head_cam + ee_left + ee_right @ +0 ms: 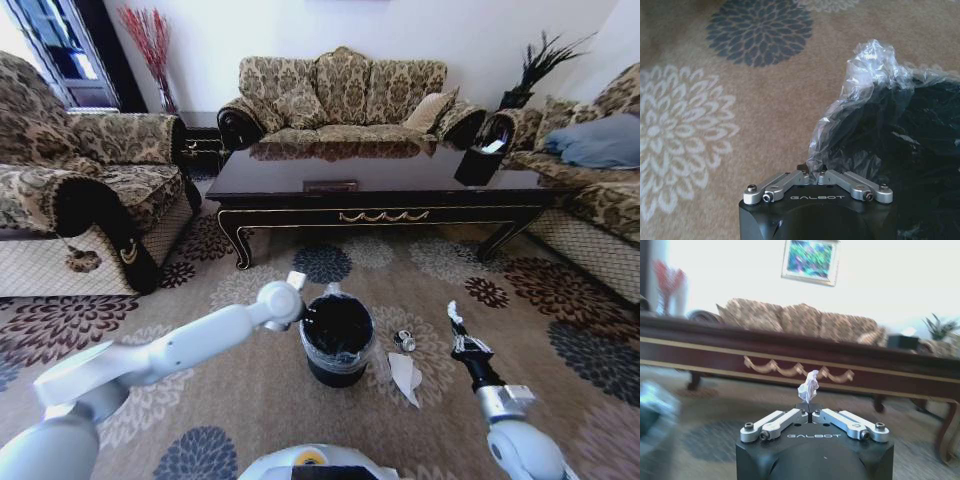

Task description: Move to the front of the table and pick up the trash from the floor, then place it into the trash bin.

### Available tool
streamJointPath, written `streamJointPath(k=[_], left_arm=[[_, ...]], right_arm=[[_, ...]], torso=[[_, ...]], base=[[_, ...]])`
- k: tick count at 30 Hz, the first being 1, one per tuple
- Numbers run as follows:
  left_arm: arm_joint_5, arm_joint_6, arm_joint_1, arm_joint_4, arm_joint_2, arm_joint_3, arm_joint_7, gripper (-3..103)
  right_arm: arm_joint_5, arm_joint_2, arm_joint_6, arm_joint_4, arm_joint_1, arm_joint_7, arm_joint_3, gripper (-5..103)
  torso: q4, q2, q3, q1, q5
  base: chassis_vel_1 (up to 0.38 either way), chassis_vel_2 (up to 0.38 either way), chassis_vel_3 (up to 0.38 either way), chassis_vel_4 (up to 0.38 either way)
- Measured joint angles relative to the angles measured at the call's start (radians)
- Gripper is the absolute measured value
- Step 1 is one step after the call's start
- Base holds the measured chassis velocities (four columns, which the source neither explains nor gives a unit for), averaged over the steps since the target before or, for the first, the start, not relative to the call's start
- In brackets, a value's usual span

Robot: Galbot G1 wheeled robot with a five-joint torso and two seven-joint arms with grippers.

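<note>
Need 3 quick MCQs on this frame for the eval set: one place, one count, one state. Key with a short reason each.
1. Where does the trash bin stand?
A. on a sofa seat
B. on the carpet in front of the table
C. under the table

2. How many litter pieces lie on the carpet to the right of the bin?
A. none
B. five
C. two

3. The right tool is:
A. shut on a white paper wad
B. open and empty
C. shut on a red-capped bottle

Key:
1 B: the head view shows it on the carpet with the table behind; the left tool pinches its liner.
2 C: a white sheet and a silvery scrap.
3 A: the wad sticks up from the closed tips.
</note>
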Motion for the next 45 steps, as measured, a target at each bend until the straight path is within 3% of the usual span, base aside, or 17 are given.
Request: streamJointPath(k=[9,22,34,42,44,45], left_arm=[[-0.042,-0.007,-0.087,0.079,-0.105,0.074,-0.002,2],[-0.107,-0.008,-0.161,0.133,-0.254,0.116,-0.031,2],[-0.133,-0.011,-0.18,0.123,-0.278,0.142,-0.057,2],[-0.133,-0.014,-0.166,0.099,-0.251,0.142,-0.067,2],[-0.133,-0.014,-0.164,0.098,-0.249,0.142,-0.067,2],[-0.131,-0.014,-0.161,0.097,-0.243,0.142,-0.067,2]], right_arm=[[-0.047,0.036,0.008,0.203,-0.116,-0.049,-0.064,0],[-0.106,0.039,-0.02,0.218,-0.096,-0.065,-0.148,0],[-0.202,0.068,-0.002,0.175,-0.096,-0.056,-0.213,0],[-0.207,0.085,0.001,0.168,-0.094,-0.048,-0.214,37],[-0.207,0.088,0.001,0.168,-0.094,-0.048,-0.214,37],[-0.207,0.092,0.001,0.168,-0.096,-0.047,-0.214,43]], torso=[[-0.0003,0.0,0.0,0.0,-0.0001],[-0.0003,0.0,0.0,0.0,0.0],[-0.0002,0.0,0.0,0.0,-0.0002],[-0.0002,0.0,0.0,0.0,-0.0003],[-0.0003,0.0,0.0,0.0,-0.0003],[-0.0005,0.0,0.0,0.0,-0.0003]], base=[[0.0,0.0,0.0,0.0],[0.0,0.0,0.0,0.0],[0.0,0.0,0.0,0.0],[0.0,0.0,0.0,0.0],[0.0,0.0,0.0,0.0],[0.0,0.0,0.0,0.0]])
